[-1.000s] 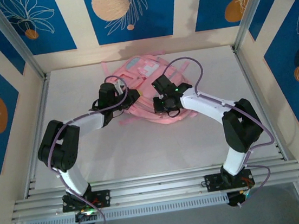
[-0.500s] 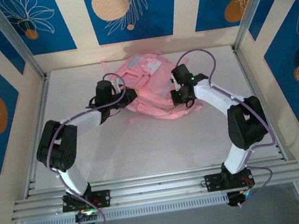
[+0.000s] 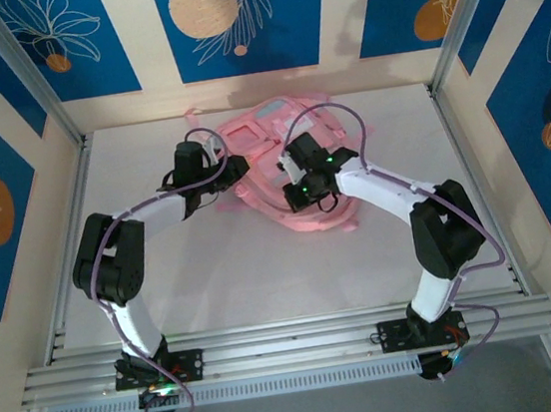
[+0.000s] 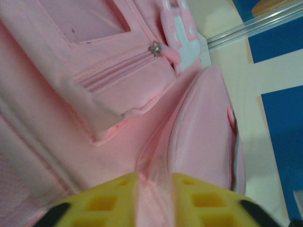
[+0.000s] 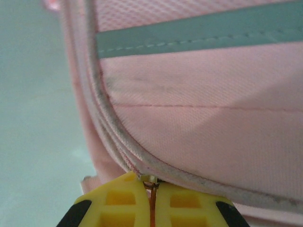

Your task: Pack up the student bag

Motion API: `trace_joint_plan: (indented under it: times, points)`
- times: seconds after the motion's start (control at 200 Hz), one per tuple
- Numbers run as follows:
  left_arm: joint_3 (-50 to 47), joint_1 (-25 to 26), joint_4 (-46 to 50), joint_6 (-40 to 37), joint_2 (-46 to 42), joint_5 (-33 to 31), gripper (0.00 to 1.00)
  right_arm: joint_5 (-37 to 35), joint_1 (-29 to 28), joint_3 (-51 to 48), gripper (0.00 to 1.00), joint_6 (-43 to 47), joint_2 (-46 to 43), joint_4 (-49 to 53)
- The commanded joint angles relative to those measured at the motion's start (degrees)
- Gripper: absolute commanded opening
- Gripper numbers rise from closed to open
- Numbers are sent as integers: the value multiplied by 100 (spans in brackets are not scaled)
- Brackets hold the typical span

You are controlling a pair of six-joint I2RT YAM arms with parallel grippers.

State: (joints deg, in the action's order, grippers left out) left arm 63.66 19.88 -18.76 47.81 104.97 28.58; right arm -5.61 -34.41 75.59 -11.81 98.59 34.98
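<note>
The student bag (image 3: 259,134), soft pink with a grey stripe (image 5: 199,40), lies at the back middle of the table. My left gripper (image 3: 234,173) is at its left side. In the left wrist view its yellow fingers (image 4: 109,201) stand slightly apart, open, with a thin pink strap (image 4: 154,165) running loosely through the gap. My right gripper (image 3: 299,196) presses against the bag's near edge. It is shut on a small metal zipper pull (image 5: 152,181) at the piped seam. A front pocket zipper (image 4: 155,48) and a white-pink patch (image 4: 182,33) show in the left wrist view.
Aluminium rails (image 3: 69,231) frame the white table (image 3: 264,278), with blue patterned walls (image 3: 233,20) close behind the bag. Loose pink straps (image 3: 343,223) trail from the bag's near right side. Open table lies between the bag and the arm bases.
My right gripper swung from the bag's right side to its near middle edge, still shut. The left jaws parted slightly on the strap. The bag shifted slightly toward the arm bases.
</note>
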Motion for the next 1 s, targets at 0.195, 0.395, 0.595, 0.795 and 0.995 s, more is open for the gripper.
trace_joint_plan:
  times: [0.195, 0.395, 0.595, 0.795, 0.995]
  points:
    - [-921, -2, -52, 450, -996, -267, 61, 1216, -568, 1171, 0, -436, 749, -390]
    - [-1251, 124, 74, 473, -962, -195, 60, 1386, -653, 1183, 0, -514, 808, -477]
    - [-768, 288, 400, 84, -400, 17, 12, 1211, -698, 775, 0, -635, 655, -403]
    - [-618, 175, 907, -589, -534, -288, 0, 524, -683, 158, 0, -485, 330, 246]
    - [-549, 44, 935, -680, -591, -314, 0, -400, -483, -239, 0, -58, 36, 1114]
